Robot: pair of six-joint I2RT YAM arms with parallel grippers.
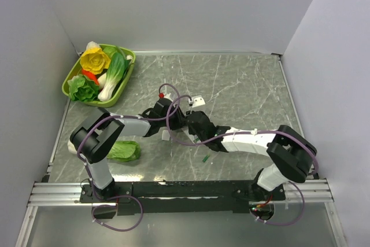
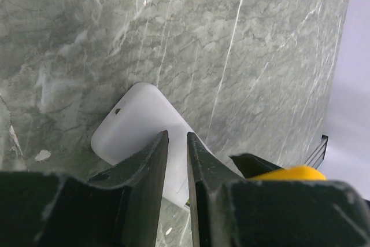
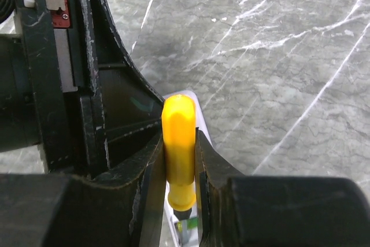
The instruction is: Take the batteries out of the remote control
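Observation:
The remote control [image 2: 133, 125] lies as a white bar on the marble, its rounded end sticking out to the left of my left gripper [image 2: 177, 134]. That gripper's fingers are part shut at the remote; whether they touch it I cannot tell. My right gripper [image 3: 179, 132] is shut on the yellow screwdriver handle [image 3: 179, 160], directly above the remote [image 3: 198, 108]. Below the handle, a green battery [image 3: 192, 222] shows in the open compartment. Another small green cylinder [image 1: 205, 158], the look of a battery, lies loose on the table. Both grippers meet mid-table [image 1: 184, 121].
A small white square piece [image 1: 198, 101] lies beside the left gripper. A green tray [image 1: 129, 63] of toy vegetables stands at the back left. A leafy green vegetable [image 1: 124, 150] lies beside the left arm. White walls close in three sides.

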